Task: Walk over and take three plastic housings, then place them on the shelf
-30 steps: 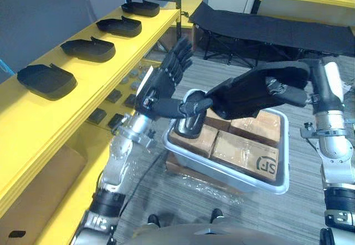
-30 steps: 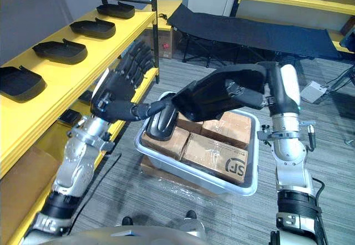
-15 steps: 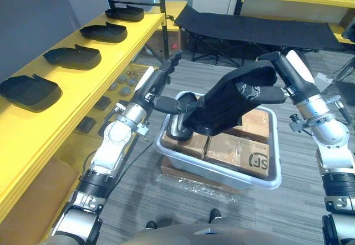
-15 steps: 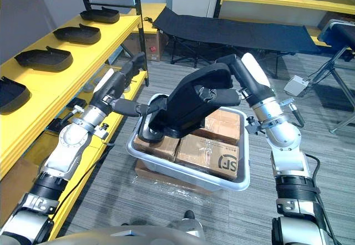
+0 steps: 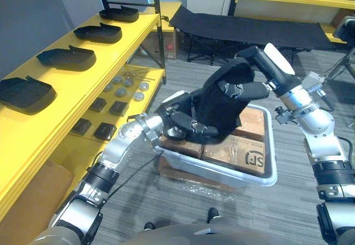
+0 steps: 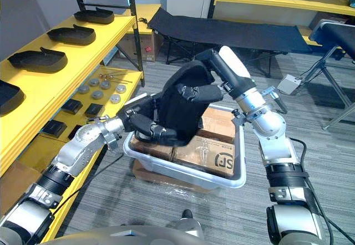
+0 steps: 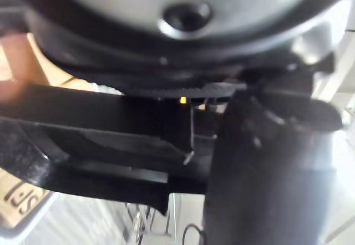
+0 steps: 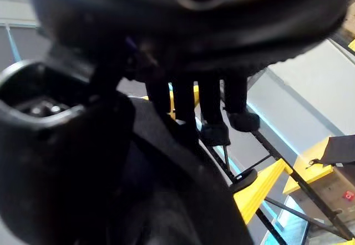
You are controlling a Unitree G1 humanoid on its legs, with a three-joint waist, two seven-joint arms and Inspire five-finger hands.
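Note:
A black plastic housing (image 5: 219, 103) hangs tilted over the grey bin (image 5: 222, 171). My right hand (image 5: 239, 87) comes in from the right, its fingers curled over the housing's upper part (image 6: 180, 103). My left hand (image 5: 183, 124) reaches in from the lower left to the housing's lower end, fingers still open. In the right wrist view the fingers (image 8: 213, 109) lie bent on the dark shell (image 8: 166, 200). Several more black housings (image 5: 25, 92) lie in a row on the yellow shelf (image 5: 72, 90) at my left.
The bin holds cardboard boxes (image 5: 244, 152) and stands on a low brown base on the grey carpet. Small round parts (image 5: 119, 87) and dark blocks (image 5: 105, 129) lie on the lower yellow shelf. A black folding cot (image 5: 249, 31) stands behind, with another yellow shelf (image 6: 277, 2) beyond it.
My left hand stayed open and moved to the housing's lower end, dropping lower. The right hand tipped the housing more upright. The camera view has shifted.

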